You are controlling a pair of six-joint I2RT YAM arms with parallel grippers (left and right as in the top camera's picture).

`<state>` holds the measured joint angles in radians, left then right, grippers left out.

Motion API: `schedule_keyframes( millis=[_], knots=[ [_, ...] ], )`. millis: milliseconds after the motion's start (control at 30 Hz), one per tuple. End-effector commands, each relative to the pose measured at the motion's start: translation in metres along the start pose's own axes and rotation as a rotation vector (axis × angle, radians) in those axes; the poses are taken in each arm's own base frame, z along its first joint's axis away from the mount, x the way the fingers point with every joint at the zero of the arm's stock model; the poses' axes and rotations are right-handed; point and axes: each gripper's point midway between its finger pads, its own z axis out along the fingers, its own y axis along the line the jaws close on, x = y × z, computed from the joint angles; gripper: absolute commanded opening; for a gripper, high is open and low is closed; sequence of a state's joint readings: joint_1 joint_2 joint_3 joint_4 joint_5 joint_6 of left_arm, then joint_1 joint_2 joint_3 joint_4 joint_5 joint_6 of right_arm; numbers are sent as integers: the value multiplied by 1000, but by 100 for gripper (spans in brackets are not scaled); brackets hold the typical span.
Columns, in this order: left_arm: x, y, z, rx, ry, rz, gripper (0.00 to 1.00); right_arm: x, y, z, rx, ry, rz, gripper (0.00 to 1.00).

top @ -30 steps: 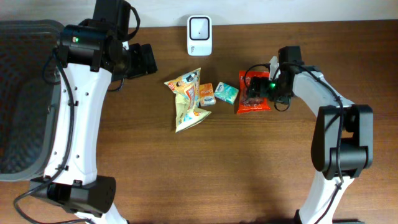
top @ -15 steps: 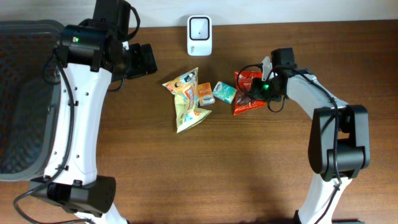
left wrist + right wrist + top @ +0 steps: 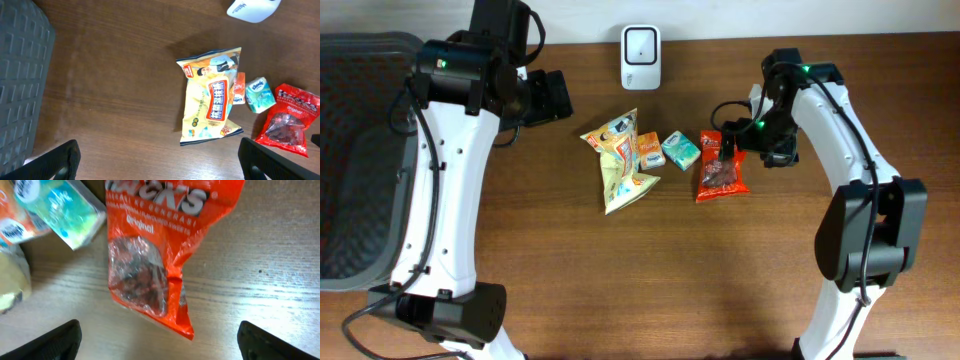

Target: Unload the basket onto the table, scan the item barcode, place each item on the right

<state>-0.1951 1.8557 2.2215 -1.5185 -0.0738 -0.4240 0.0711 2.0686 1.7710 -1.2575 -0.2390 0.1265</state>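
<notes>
- red sweets bag (image 3: 721,170) lies flat on the table (image 3: 620,270), right of centre, just right of the teal tissue pack (image 3: 681,149).
- long axis runs far to near, slightly tilted; the brand-name end points far and the clear window end points near.
- right gripper (image 3: 160,347) is above the bag's far right corner, fingers spread wide, pinching nothing.
- left gripper (image 3: 160,167) is spread wide too, up at far left.
- white scanner (image 3: 640,43) stands at the far edge.
- versus a second ago: the bag has slid a little nearer and left; the right gripper has come off it.
</notes>
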Motion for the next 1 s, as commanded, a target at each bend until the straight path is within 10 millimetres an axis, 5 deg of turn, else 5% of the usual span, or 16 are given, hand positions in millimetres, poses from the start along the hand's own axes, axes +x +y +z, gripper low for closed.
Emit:
schedule_keyframes(
  millis=[0,33,100,233,367,400,600,767,900,967],
  knots=[
    [0,-1,-3,10,-4,-9,99,-1,23,-5,3,-28,-132,86],
    [0,-1,-3,10,-4,-9,99,-3,34,-1,1,-41,-164,75],
    [0,-1,-3,9,-4,-10,99,-9,51,8,17,-68,-219,70],
    [0,-1,-3,9,-4,-10,99,-22,71,28,81,-119,-293,71],
    [0,-1,-3,9,-4,-10,99,-7,157,30,-287,-116,-456,86],
    [0,-1,-3,9,-4,-10,99,-10,158,31,-280,-130,-464,86],
    [0,-1,-3,9,-4,-10,99,-22,85,43,133,-135,-297,86],
    [0,-1,-3,9,-4,-10,99,-3,67,83,173,-10,-279,83],
    [0,-1,-3,9,-4,-10,99,-10,29,88,381,-45,-168,68],
    [0,-1,-3,9,-4,-10,99,-11,26,90,393,-50,-163,68]
  ],
)
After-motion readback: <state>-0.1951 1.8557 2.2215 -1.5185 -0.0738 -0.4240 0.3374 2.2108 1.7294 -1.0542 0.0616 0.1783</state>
